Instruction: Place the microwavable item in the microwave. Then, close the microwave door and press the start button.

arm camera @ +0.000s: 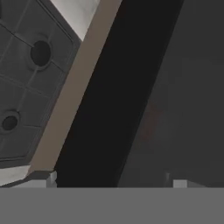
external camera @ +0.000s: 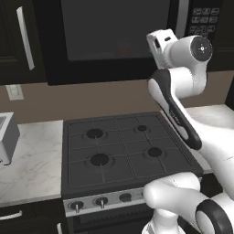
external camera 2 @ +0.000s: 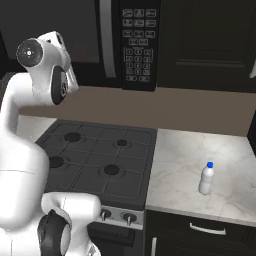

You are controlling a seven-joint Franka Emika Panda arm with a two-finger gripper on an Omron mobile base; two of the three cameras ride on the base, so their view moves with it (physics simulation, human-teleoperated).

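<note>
In the left base view, the microwave (external camera: 55, 68) was seen mounted above the stove (external camera: 123, 151), with the microwave door (external camera: 114, 27) shut flush against its front. A faint reddish patch, taken to be the tumbler (external camera: 122, 49), was dimly made out behind the dark glass, inside the oven. The arm's white wrist was raised in front of the door's right part, just beside the silvery handle (external camera: 183, 13) and the keypad (external camera: 204, 20). The fingers themselves were hidden behind the wrist.

In the right base view, the handle (external camera 2: 105, 35) and the keypad (external camera 2: 140, 45) were shown above the stove (external camera 2: 100, 160). A small white bottle (external camera 2: 206, 178) with a blue cap was stood upright on the marble counter (external camera 2: 175, 150), to the right of the stove and well apart from the arm.

In the hand view, rolled to one side, the door glass (arm camera: 183, 87) was faced closely, and the tumbler (arm camera: 148, 122) was shown as a reddish blur behind it. The gripper (arm camera: 111, 181) was held spread wide, its fingertips (arm camera: 43, 178) set far apart, and nothing was grasped between them. The stove (arm camera: 26, 78) was seen at the left.
</note>
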